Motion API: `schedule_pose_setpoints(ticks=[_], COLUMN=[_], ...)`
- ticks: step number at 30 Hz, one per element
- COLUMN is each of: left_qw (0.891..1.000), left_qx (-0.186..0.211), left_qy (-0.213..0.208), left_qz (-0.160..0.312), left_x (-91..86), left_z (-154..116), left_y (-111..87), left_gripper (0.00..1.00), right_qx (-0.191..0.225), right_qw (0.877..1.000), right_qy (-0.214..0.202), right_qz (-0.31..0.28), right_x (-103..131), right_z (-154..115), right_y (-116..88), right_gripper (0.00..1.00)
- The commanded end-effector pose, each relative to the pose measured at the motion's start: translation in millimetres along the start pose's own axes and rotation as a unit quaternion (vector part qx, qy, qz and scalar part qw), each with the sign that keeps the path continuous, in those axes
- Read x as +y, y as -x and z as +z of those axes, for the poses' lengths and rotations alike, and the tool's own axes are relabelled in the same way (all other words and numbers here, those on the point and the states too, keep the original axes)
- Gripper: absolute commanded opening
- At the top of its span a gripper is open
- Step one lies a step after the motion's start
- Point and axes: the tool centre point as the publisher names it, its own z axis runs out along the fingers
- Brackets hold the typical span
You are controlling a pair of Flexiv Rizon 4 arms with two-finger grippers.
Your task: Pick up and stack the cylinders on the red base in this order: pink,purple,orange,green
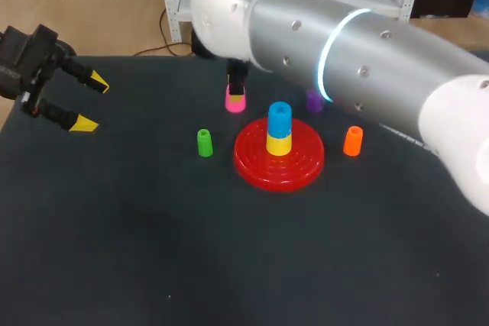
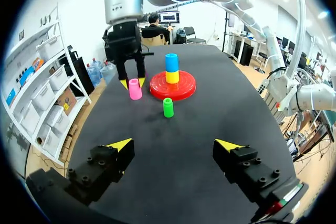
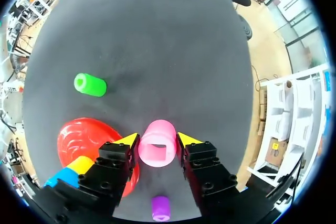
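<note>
Now, pink plastic cylinder point(image 3: 157, 149): upright in the right gripper, lifted off the black table point(image 1: 153, 250), near the red ridged base point(image 1: 279, 164).
Right gripper point(image 3: 158, 139): comes from above and looks clamped on its two sides.
Left gripper point(image 2: 173, 144): spread wide, holding nothing, well apart.
Handling: likely light, stiff, smooth hollow plastic. You want a mid-height hold, and keep it vertical.

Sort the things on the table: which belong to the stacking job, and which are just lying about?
For the job: red base, pink cylinder, purple cylinder, orange cylinder, green cylinder.

Not in the order: yellow cylinder and blue cylinder, already stacked on the base.
</note>
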Motion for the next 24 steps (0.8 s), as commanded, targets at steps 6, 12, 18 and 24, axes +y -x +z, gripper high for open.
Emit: schedule_pose_setpoints(ticks=[6,12,18,24], left_qw=[1.0,1.0,1.0,1.0], left_qx=[0.0,0.0,0.0,0.0], left_qy=[0.001,0.001,0.001,0.001], left_qz=[0.0,0.0,0.0,0.0], left_x=[-0.7,-0.7,-0.7,-0.7], left_z=[0,0,0,0], left_y=[-0.3,-0.3,-0.3,-0.3], left_gripper=[1.0,1.0,1.0,1.0], right_qx=[-0.021,-0.009,0.001,0.006], right_qw=[0.999,0.998,0.996,0.992], right_qy=[0.029,0.038,0.046,0.037], right_qz=[0.037,0.048,0.083,0.119], right_x=[-5,4,24,44], right_z=[-58,-88,-106,-113], right_y=[-2,2,-9,-32], right_gripper=[0.0,0.0,0.0,0.0])
